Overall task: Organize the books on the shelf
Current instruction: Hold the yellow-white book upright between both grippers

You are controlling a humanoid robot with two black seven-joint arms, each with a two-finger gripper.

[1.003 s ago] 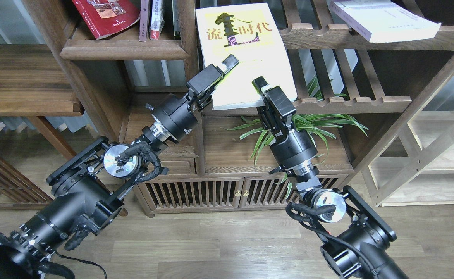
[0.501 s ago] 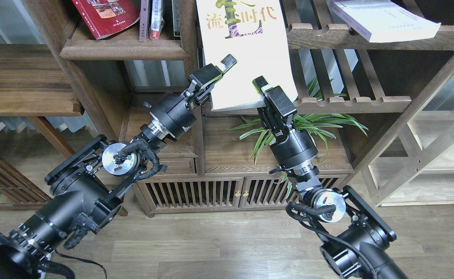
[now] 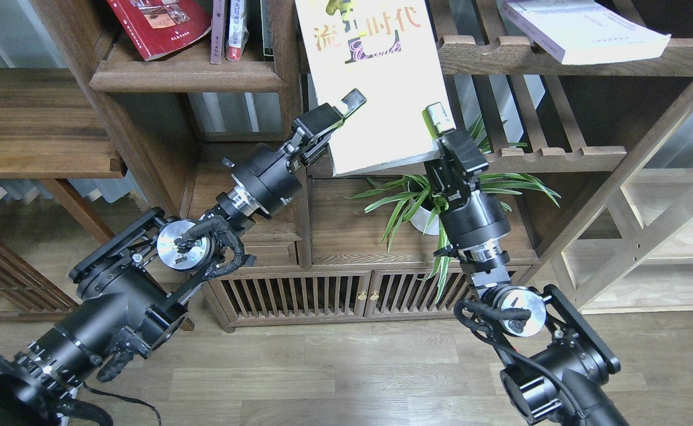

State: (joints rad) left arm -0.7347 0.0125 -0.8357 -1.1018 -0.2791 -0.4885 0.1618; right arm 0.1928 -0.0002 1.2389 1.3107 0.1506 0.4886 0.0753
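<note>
The left gripper (image 3: 339, 121) is clamping the yellow book (image 3: 382, 89) at upper centre; the right gripper (image 3: 438, 121) is shifting to its right corner, grip unclear.

Top edge crops the yellow-green book (image 3: 382, 89) and the dark red book (image 3: 160, 23); left gripper's (image 3: 337, 115) lower finger hides behind the yellow-green book.

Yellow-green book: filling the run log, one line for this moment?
yellow-green book raised | left gripper grips it | right gripper at its corner
</note>
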